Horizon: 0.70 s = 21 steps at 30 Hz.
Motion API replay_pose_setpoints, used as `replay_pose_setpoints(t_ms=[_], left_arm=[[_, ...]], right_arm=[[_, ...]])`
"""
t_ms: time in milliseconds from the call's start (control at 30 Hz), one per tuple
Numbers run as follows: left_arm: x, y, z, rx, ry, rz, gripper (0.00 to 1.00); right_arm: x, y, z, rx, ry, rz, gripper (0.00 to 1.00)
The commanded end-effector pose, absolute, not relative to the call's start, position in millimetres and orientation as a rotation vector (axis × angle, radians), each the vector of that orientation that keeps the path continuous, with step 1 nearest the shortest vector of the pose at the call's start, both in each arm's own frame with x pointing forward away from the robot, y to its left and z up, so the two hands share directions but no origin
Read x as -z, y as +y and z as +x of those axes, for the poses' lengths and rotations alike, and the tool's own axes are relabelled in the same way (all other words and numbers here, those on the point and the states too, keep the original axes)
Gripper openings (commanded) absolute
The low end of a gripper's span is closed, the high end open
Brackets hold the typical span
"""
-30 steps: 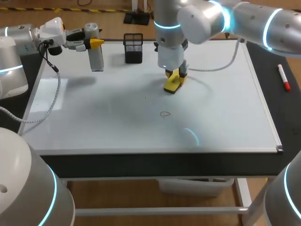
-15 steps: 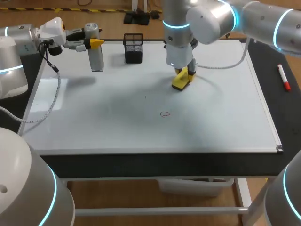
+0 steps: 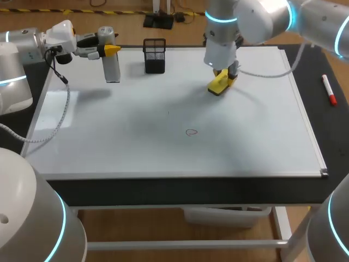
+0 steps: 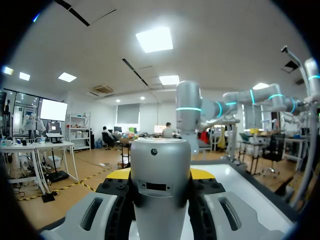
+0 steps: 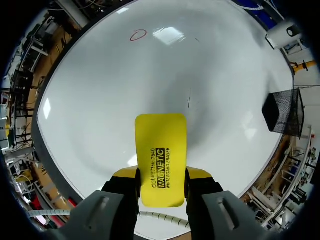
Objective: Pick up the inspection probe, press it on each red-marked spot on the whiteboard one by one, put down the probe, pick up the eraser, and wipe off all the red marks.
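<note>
The left tool grips the upright probe at the far left corner of the whiteboard. The right tool is clamped on the yellow eraser over the whiteboard's far middle. 1 red mark sits near the centre, well apart from both.

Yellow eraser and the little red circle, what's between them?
Nothing, just bare whiteboard between the yellow block eraser and the red drawn circle, as the head view shows.
</note>
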State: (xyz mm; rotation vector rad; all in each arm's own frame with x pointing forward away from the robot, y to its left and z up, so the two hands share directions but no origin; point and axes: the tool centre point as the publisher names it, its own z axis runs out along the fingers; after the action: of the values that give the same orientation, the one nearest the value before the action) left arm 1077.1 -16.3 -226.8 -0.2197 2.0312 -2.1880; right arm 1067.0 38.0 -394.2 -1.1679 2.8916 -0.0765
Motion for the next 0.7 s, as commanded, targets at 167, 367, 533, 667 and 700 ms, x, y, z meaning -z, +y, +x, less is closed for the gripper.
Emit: replay_pose_setpoints(t_ms=[167,367,533,667,700], left_arm=[[226,-17,1076,2.184,2.030,-0.222,0.00],[226,-17,1076,2.184,2.030,-0.222,0.00],[226,-17,1076,2.184,2.030,-0.222,0.00],[226,-17,1076,2.184,2.030,-0.222,0.00],[226,-17,1076,2.184,2.030,-0.222,0.00]], right_arm=[[376,6,1084,0.083,2.906,-1.121,0.00],[373,-9,1095,0.078,2.965,-1.078,0.00],[372,-18,1104,0.046,3.008,-0.998,0.00],[371,-27,1112,0.035,3.037,-0.898,0.00],[371,-29,1115,0.035,3.043,-0.878,0.00]])
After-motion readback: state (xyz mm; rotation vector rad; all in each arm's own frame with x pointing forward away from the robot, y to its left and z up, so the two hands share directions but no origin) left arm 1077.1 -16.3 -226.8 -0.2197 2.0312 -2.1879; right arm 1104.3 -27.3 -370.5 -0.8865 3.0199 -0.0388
